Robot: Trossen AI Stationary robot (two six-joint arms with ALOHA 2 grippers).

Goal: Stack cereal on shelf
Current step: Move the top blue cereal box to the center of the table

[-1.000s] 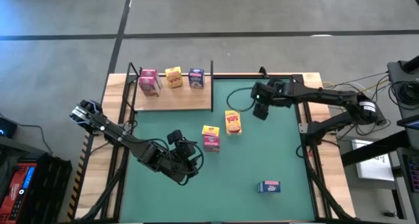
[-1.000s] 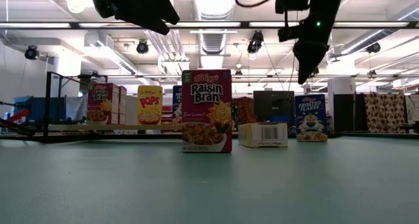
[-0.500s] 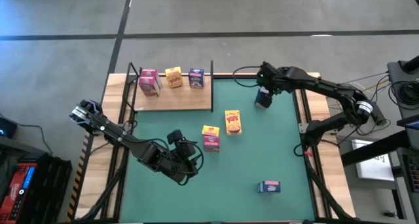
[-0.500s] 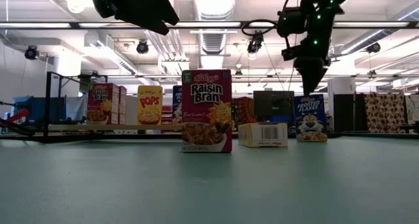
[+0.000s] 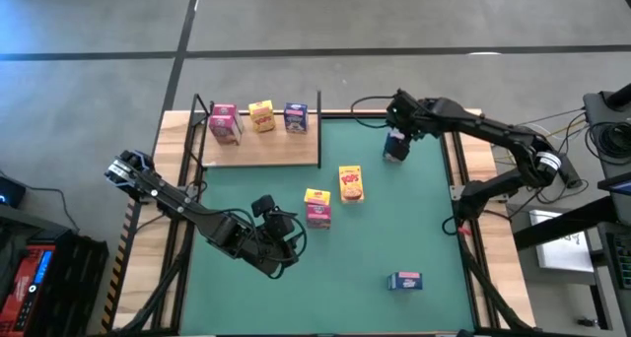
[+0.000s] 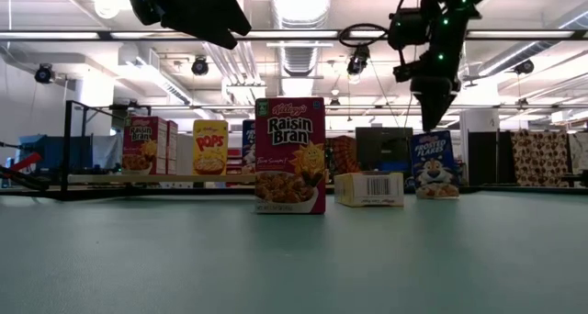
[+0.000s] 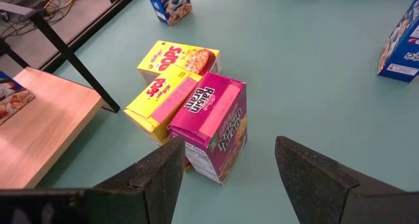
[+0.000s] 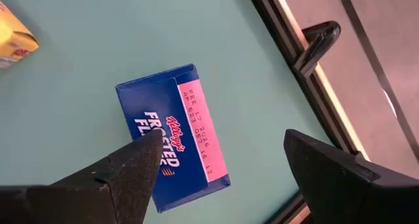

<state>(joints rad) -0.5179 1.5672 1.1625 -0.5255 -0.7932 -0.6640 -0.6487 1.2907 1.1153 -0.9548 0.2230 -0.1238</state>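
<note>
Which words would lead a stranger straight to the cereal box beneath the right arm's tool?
Start at the green mat and go to its far right corner. There the right tool hangs, open, above a blue Frosted Flakes box, the only box in that corner.

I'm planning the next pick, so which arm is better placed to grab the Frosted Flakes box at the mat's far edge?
Right. The right gripper hangs open directly above that Frosted Flakes box; the left gripper is near the Raisin Bran box.
</note>
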